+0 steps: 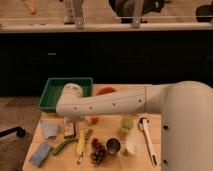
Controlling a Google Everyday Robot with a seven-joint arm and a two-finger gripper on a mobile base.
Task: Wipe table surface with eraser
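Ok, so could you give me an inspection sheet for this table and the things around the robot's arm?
Surface: light wooden table top, crowded with small items.
Job's things: eraser lies on the table, just left of the gripper, not held.
Clutter: green tray, pale cloth, blue-grey sponge, long green vegetable, long yellow item, grapes, metal cup, white cup, green fruit, white utensil.
Grippers: gripper hangs under the white arm's end, beside the eraser, open and empty.
Cables: nothing seen.
Surroundings: dark cabinet fronts behind the table.
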